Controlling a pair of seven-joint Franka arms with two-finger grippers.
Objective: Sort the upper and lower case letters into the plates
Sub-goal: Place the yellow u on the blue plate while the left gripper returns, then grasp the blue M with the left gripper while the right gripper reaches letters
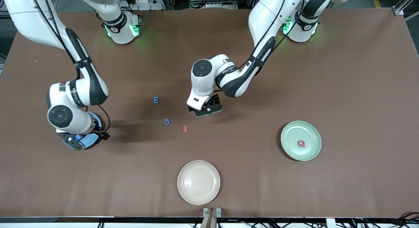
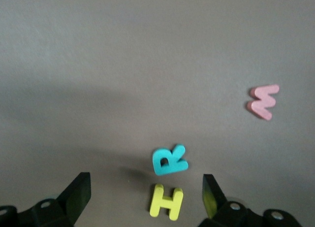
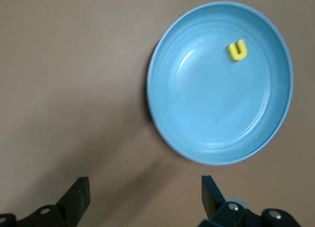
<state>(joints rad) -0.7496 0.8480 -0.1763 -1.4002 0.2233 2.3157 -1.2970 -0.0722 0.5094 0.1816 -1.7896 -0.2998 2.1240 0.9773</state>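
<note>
Left wrist view: spread left fingers (image 2: pixel 78 195) flank yellow H (image 2: pixel 166 201); right fingers (image 3: pixel 78 193) spread above blue plate (image 3: pixel 197 133).

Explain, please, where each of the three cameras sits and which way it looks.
Front view: high across the table, facing both arms' bases; shows the green plate holding a red Q.
Left wrist view: on the left arm, looking down between the open left gripper at the teal R, yellow H.
Right wrist view: on the right arm, above the blue plate with a yellow u; right gripper open.
Shared: the pink letter appears in front and left wrist views.
</note>
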